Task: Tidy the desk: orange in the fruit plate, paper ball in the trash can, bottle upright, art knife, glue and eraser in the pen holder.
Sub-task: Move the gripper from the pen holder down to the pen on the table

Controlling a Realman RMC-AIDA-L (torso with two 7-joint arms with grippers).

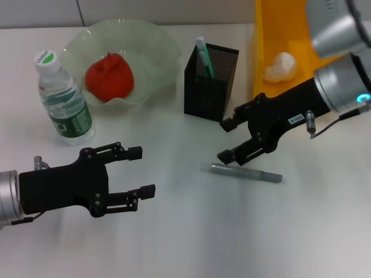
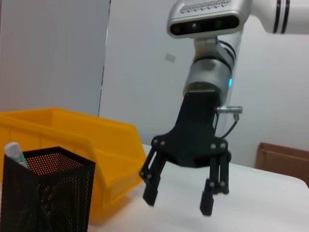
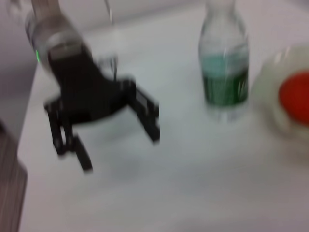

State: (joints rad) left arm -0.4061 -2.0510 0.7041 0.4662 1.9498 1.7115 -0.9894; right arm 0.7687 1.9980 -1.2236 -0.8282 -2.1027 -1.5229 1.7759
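Observation:
The grey art knife (image 1: 246, 172) lies flat on the desk (image 1: 191, 231). My right gripper (image 1: 225, 140) hangs open just above the knife's left end, and it also shows open in the left wrist view (image 2: 177, 202). My left gripper (image 1: 143, 172) is open and empty at the front left. The orange (image 1: 110, 75) sits in the fruit plate (image 1: 156, 40). The bottle (image 1: 61, 98) stands upright. The paper ball (image 1: 281, 66) lies in the trash can (image 1: 272, 23). A green-and-white glue stick (image 1: 203, 55) stands in the pen holder (image 1: 210, 87). The eraser is out of view.
The pen holder (image 2: 46, 193) stands close to the left of the trash can (image 2: 72, 135), just behind the right gripper. The right wrist view shows the bottle (image 3: 224, 72), the orange (image 3: 295, 96) and my left gripper (image 3: 120, 152) over bare tabletop.

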